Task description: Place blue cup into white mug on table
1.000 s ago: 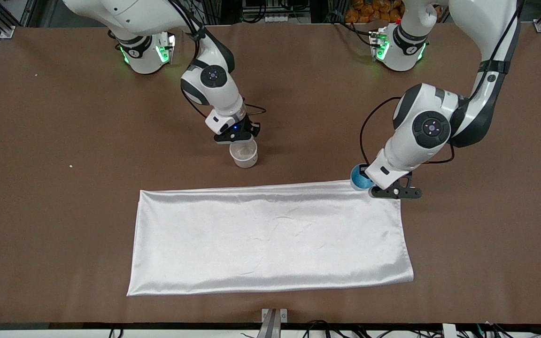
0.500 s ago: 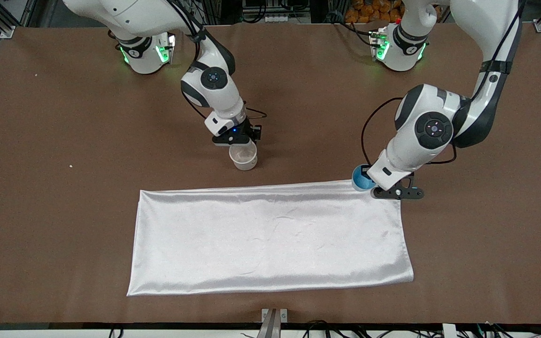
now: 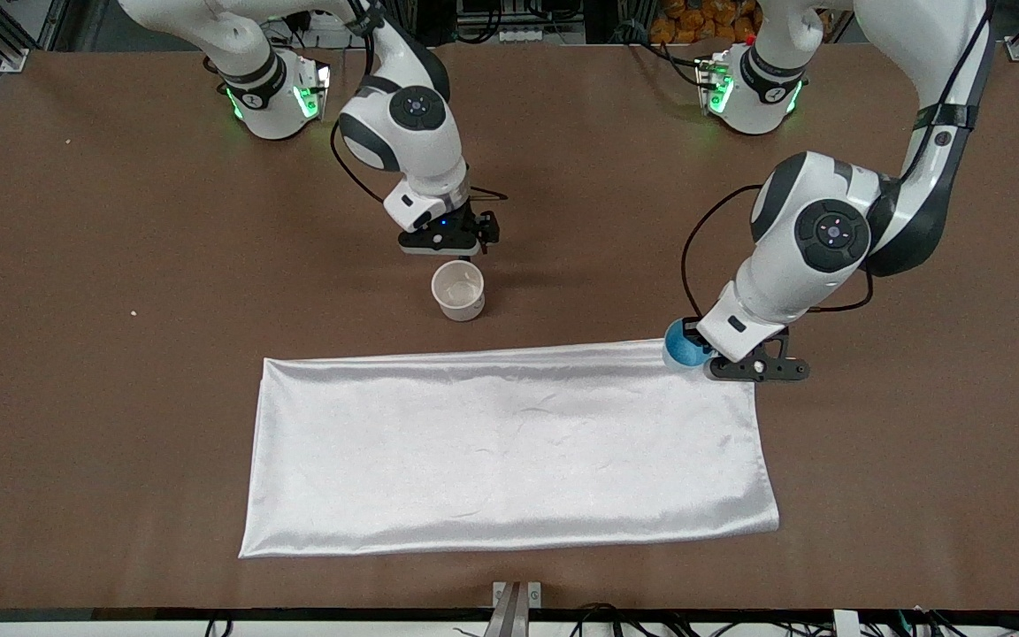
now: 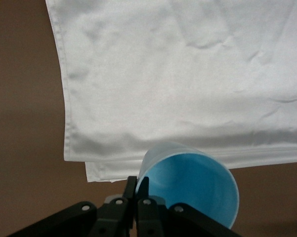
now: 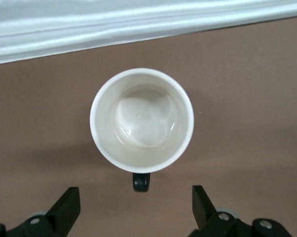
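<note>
Presently, on one brown matte surface (image 3: 120, 398): one shiny white rectangular cloth (image 3: 509, 447), nearest the front camera. One bright blue translucent plastic cup (image 3: 683, 345), at the cloth's corner toward the left arm's end, its rim pinched by the left end effector (image 4: 137, 190). One white cylindrical mug with black handle (image 3: 458, 290), upright, empty, farther off. One right end effector (image 5: 133, 210), spread wide, over the mug's handle.
</note>
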`<act>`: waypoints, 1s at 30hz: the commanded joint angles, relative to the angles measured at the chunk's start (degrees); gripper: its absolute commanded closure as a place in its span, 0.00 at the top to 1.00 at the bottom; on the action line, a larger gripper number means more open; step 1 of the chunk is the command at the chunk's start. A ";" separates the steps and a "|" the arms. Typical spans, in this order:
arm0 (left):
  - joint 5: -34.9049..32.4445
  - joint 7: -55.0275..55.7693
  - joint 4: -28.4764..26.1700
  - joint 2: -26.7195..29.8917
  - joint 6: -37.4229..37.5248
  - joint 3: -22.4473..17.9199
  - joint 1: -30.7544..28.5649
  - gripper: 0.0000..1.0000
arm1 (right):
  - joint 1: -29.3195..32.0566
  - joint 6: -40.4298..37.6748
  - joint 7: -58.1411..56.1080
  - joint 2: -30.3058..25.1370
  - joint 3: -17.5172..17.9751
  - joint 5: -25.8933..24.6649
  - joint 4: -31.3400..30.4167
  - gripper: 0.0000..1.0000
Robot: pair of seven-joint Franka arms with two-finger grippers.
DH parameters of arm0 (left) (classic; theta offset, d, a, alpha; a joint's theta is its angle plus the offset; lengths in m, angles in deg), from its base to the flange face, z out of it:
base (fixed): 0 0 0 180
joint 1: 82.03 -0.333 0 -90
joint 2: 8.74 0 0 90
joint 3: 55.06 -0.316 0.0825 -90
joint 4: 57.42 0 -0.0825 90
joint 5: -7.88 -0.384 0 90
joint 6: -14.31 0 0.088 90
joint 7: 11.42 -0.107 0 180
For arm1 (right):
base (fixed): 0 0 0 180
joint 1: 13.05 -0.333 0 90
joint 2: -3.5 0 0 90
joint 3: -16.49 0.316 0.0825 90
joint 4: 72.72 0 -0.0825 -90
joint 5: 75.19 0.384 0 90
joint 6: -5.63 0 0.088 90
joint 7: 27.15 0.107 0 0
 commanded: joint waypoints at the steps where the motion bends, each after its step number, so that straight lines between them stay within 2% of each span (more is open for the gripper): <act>1: -0.76 3.13 0.99 0.82 1.13 0.67 0.82 0.00 | 0.34 -5.96 -0.64 -3.26 0.15 -0.95 2.26 1.00; 5: -0.32 5.85 3.36 0.56 1.13 3.13 1.96 0.00 | 3.23 -10.35 -6.61 -3.08 0.06 -0.68 6.04 1.00; 9: -0.32 8.58 4.33 0.12 1.13 3.66 4.33 0.00 | 7.71 -12.03 -13.55 -3.00 0.06 -0.68 7.62 1.00; 19: -0.50 8.84 5.03 -0.32 1.13 3.75 9.87 0.00 | 21.77 -12.91 -31.31 -2.56 -0.11 -0.60 7.71 1.00; 27: -0.76 8.93 5.29 -1.20 1.13 3.57 17.34 0.00 | 31.00 -14.49 -39.23 -1.68 -0.29 -0.68 7.54 1.00; 30: -0.94 8.93 6.96 -1.64 1.21 3.66 18.84 0.00 | 33.03 -14.49 -40.73 -1.68 -0.29 -0.68 7.10 1.00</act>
